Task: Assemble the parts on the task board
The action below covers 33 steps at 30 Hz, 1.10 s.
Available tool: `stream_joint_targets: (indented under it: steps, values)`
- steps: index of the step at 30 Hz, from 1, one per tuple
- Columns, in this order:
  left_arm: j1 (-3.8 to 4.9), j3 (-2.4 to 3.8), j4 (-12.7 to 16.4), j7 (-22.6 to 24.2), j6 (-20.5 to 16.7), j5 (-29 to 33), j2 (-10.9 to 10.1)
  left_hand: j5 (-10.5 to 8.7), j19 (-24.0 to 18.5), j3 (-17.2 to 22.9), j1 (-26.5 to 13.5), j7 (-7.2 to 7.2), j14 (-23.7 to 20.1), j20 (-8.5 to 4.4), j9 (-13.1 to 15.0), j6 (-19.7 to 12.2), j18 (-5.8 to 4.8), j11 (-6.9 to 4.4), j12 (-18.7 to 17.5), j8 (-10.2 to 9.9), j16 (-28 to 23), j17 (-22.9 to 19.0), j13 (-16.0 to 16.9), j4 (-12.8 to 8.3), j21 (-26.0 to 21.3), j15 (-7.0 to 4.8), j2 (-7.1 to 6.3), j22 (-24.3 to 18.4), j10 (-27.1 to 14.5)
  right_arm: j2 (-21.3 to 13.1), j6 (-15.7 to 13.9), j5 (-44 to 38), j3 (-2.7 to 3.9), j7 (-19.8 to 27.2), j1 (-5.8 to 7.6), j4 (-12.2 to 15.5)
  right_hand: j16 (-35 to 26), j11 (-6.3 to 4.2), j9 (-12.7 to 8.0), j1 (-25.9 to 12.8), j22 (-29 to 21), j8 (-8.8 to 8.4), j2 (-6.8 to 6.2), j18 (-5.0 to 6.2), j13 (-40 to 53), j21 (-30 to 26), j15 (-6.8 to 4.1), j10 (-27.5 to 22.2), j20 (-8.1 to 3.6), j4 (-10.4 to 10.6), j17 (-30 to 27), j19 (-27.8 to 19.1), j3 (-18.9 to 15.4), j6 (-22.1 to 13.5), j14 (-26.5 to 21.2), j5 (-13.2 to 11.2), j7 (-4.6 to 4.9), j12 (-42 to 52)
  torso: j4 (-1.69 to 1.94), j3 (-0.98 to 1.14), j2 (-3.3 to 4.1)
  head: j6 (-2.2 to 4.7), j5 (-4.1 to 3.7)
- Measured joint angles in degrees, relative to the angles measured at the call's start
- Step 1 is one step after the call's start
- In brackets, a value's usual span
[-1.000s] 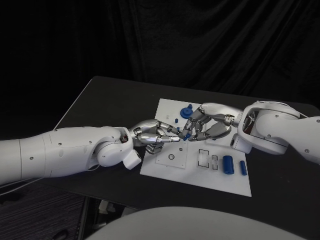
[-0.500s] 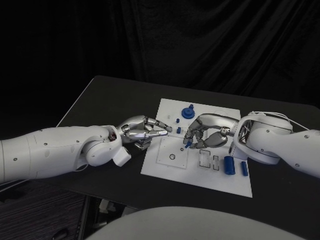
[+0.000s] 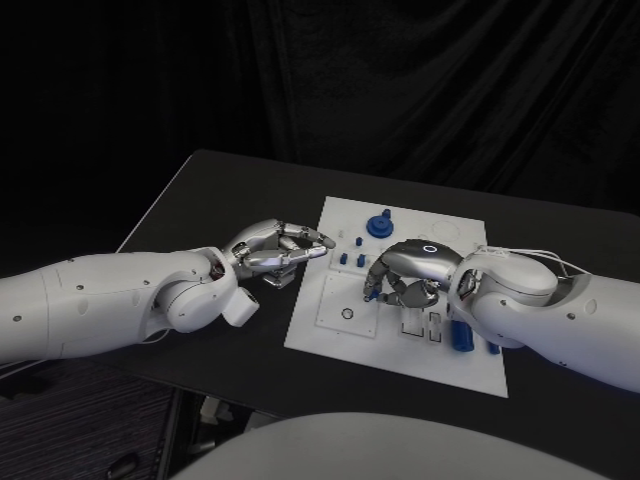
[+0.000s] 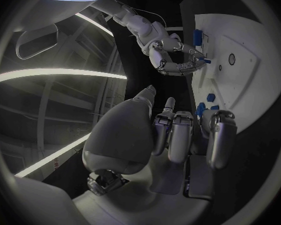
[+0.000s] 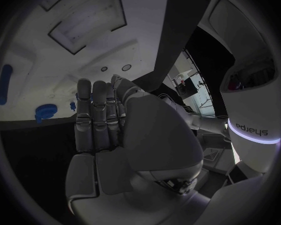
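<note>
right robot hand (image 3: 407,277) pinched a small blue peg (image 4: 203,61) over task board (image 3: 407,355) | left robot hand (image 3: 277,250) at 9 o'clock, curled, apparently empty | peg looked light, stiff, slick: hold mid-shaft

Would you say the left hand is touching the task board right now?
Apart. In the head view the left hand is held well above the task board, with its fingertips just past the board's left edge.
</note>
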Motion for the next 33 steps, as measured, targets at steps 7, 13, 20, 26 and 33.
stream_joint_targets:
  steps: [7,13,20,26,33]
  values:
    - [0.0,0.0,-0.22,0.7,-0.36,0.3,0.2,0.39,0.0,-0.24,0.29,0.04,0.0,0.0,-0.31,0.44,0.0,0.0,0.0,0.23,0.0,0.0,0.02,0.24,-0.22,0.0,0.29,0.0,0.0,0.41,-1.58,-5.54,0.02,-3.29,-0.38,-0.03,0.0,0.0,-0.01,-0.17,0.0,-0.27,-0.29,0.0,-0.24,-0.19,0.08,0.0,0.17,-0.01,0.0,0.17,-0.01,0.15,0.23,-0.33,0.15,-0.4,0.28,-0.03,0.0,-0.01,-0.42]
    - [0.0,0.0,-0.56,0.79,-0.35,0.44,0.56,0.68,0.0,-0.4,0.51,0.21,0.0,0.0,-0.54,0.62,0.0,0.0,0.01,0.23,0.0,0.0,0.05,0.4,-0.51,0.0,0.51,-0.01,0.0,0.73,-2.06,-8.19,0.02,-5.34,-0.49,0.01,0.21,0.01,-0.01,-0.17,0.0,-0.57,-0.29,0.0,-0.33,-0.19,0.08,-0.01,0.08,-0.05,0.0,0.48,-0.05,0.16,0.23,-0.34,0.17,-0.68,0.36,-0.09,0.04,-0.01,-0.71]
    - [0.0,0.0,-0.83,0.79,-0.26,0.53,0.71,1.05,0.0,-0.4,0.52,0.21,0.0,0.0,-0.6,0.61,0.0,0.0,0.01,0.23,0.0,0.0,0.06,0.4,-0.51,0.0,0.51,-0.01,0.0,1.24,-2.03,-10.17,0.02,-7.03,-0.6,0.1,0.21,0.01,0.09,-0.39,0.01,-0.73,-0.52,0.0,-0.52,-0.41,0.04,-0.01,0.18,-0.06,0.0,0.58,-0.05,0.36,0.59,-0.6,-0.03,-0.95,0.38,-0.15,0.09,-0.01,-0.74]
    - [0.0,0.0,-1.12,0.73,-0.1,0.57,0.93,1.06,0.0,-0.57,0.52,0.01,0.0,-0.01,-0.68,0.82,0.0,0.0,0.01,0.22,0.0,0.0,0.07,0.57,-0.51,0.0,0.51,-0.01,0.0,1.6,-1.74,-11.11,0.02,-7.9,-0.92,0.07,0.21,0.21,0.13,-0.69,-0.07,-1.06,-0.82,0.01,-0.75,-0.47,0.03,0.19,0.0,0.2,0.01,0.8,0.21,0.36,0.59,-1.0,-0.03,-1.39,0.31,-0.14,0.08,-0.01,-0.65]
    - [0.0,0.0,-1.48,0.55,0.23,0.6,1.3,1.28,0.0,-0.63,0.68,0.21,0.0,-0.01,-0.79,1.02,0.0,0.2,0.01,0.44,0.0,0.0,0.11,0.63,-0.74,-0.01,0.67,-0.02,-0.21,1.69,-1.47,-11.63,0.02,-8.29,-1.14,0.11,0.21,0.01,0.13,-0.69,-0.13,-1.1,-0.82,0.01,-0.83,-0.65,0.03,0.39,0.18,0.2,0.01,0.99,0.2,0.35,0.59,-1.0,-0.03,-1.63,0.32,-0.09,0.06,-0.01,-0.87]
